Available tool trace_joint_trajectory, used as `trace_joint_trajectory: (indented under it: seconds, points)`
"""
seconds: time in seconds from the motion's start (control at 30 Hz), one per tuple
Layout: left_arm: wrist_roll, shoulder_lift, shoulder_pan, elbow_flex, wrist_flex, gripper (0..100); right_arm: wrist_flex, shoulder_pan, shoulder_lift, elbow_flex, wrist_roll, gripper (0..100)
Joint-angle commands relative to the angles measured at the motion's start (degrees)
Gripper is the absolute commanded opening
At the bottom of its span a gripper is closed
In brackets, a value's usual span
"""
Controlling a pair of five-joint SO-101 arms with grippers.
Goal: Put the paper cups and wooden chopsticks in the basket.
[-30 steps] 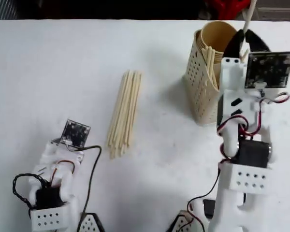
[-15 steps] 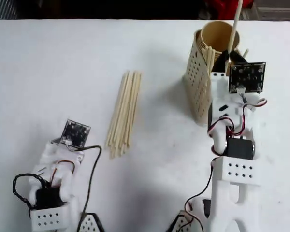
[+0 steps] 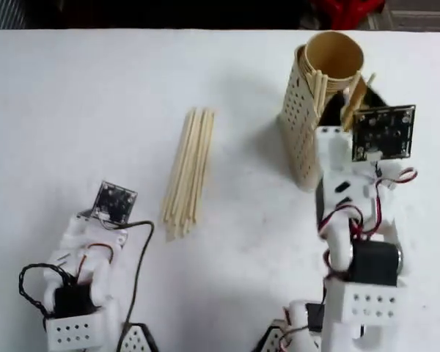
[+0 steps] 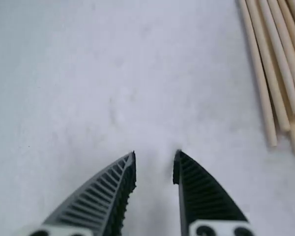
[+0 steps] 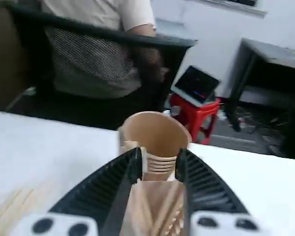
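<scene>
Perforated beige basket [image 3: 297, 139] holds stacked paper cups [image 3: 336, 53].

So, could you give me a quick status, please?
Left pincer open over table. Right pincer open above basket, cups inside. Loose chopsticks on table. Nothing blocking.

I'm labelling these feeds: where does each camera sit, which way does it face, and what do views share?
High view: fixed above the table, looking down; left arm, right arm, loose chopsticks, basket with paper cups.
Left wrist view: on the left arm, facing down at the table; its open left end effector near chopstick ends.
Right wrist view: on the right arm, facing across the table toward the room; right end effector framing the cups.
Shared: high and left wrist both show the chopsticks; high and right wrist the cups.
</scene>
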Motion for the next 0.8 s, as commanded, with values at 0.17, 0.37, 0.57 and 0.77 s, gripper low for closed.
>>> trace_joint_trajectory:
  seconds: [0.17, 0.37, 0.57, 0.77]
  points:
    - [-0.4, -0.5, 0.6, -0.2, 0.3, 15, 23.1, -20.6, 12.8, -16.9, 0.2, 11.5]
    - [-0.4, -0.5, 0.6, -0.2, 0.4, 15, 22.6, -28.4, 32.8, -20.3, 0.1, 11.6]
    - [-0.4, -0.5, 0.6, -0.2, 0.4, 15, 22.3, -29.5, 52.0, -27.2, -3.9, 11.6]
    - [-0.4, -0.5, 0.6, -0.2, 0.4, 15, 21.9, -32.0, 68.5, -34.3, -4.9, 11.6]
